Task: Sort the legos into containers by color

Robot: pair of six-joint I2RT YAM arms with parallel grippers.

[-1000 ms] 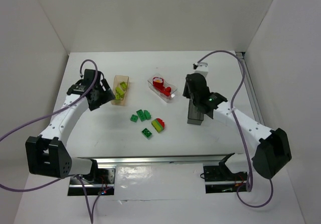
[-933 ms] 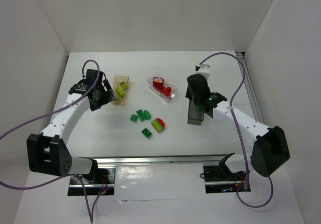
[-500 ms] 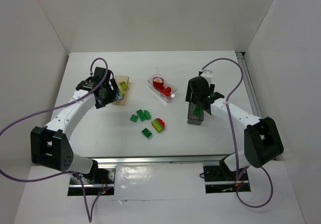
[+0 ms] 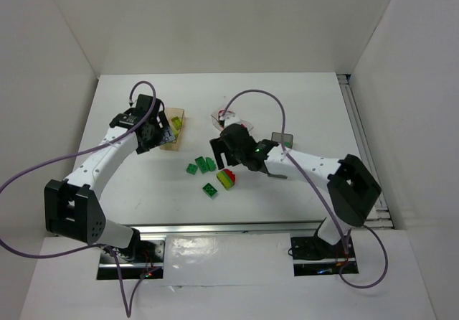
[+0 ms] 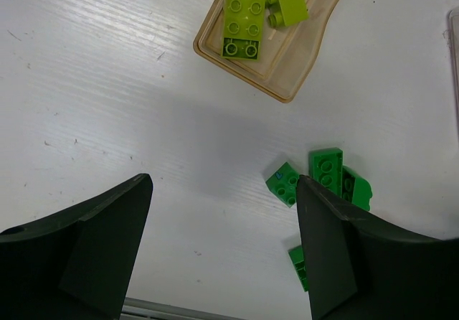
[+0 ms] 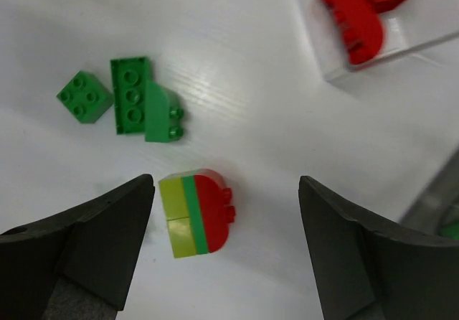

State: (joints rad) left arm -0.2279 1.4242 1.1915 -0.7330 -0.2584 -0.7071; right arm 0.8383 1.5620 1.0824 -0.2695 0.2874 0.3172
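1. Top external view: a flat white surface (image 4: 143,191) sits boxed in by plain white walls (image 4: 215,19).
2. Left pincer (image 5: 222,191) is spread and empty near loose small green studded bricks (image 5: 326,173); the tan translucent tub (image 5: 308,69) holds yellow-green bricks (image 5: 244,19).
3. Right pincer (image 6: 226,191) is spread over a red, green and yellow-green stacked brick (image 6: 195,212); red bricks (image 6: 355,22) lie in the clear tub (image 6: 423,36).

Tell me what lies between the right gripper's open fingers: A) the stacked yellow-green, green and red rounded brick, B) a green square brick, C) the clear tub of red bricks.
A: the right wrist view shows the stacked yellow-green, green and red rounded brick between the fingers of the right gripper.
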